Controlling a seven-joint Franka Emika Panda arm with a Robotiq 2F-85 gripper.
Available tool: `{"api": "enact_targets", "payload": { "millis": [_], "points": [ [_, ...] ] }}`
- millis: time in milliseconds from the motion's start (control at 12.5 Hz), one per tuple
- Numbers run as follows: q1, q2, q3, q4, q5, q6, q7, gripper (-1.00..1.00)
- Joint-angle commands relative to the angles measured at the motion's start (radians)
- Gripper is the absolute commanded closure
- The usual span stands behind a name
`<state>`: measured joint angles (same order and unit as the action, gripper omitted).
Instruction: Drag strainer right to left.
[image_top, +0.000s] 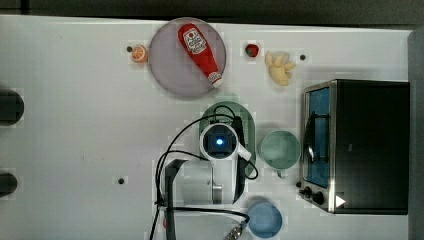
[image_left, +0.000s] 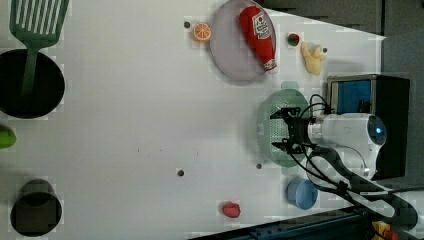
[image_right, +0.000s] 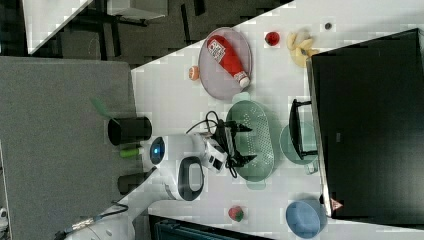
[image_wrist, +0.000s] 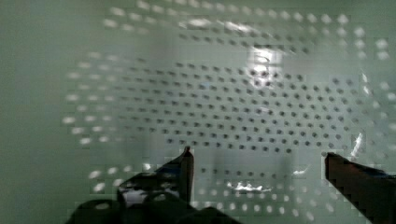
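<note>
Inside strainer (image_right: 252, 145): gripper (image_wrist: 257, 161) spread wide, holding nothing. Risk: slipping over smooth perforated wall, or tipping it toward nearby mug (image_top: 280, 149).

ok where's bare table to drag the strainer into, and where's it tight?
Open: the top view's left half, between the lilac plate and the arm's base. Tight: the strainer sits between the mug, ketchup bottle on the plate, and toaster oven.
</note>
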<state>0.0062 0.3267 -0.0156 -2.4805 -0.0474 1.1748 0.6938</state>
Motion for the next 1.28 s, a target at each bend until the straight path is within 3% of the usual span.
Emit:
{"api": "enact_targets", "payload": {
  "millis": [80,640,1280],
  "points": [
    [0.044,-0.008,0.021,0.0,0.001,0.017,0.168,-1.0],
    [0.147,0.006,0.024,0.009,0.001,0.021,0.263,-1.0],
    [0.305,0.068,0.025,0.082,0.002,0.017,0.423,-1.0]
  ]
}}
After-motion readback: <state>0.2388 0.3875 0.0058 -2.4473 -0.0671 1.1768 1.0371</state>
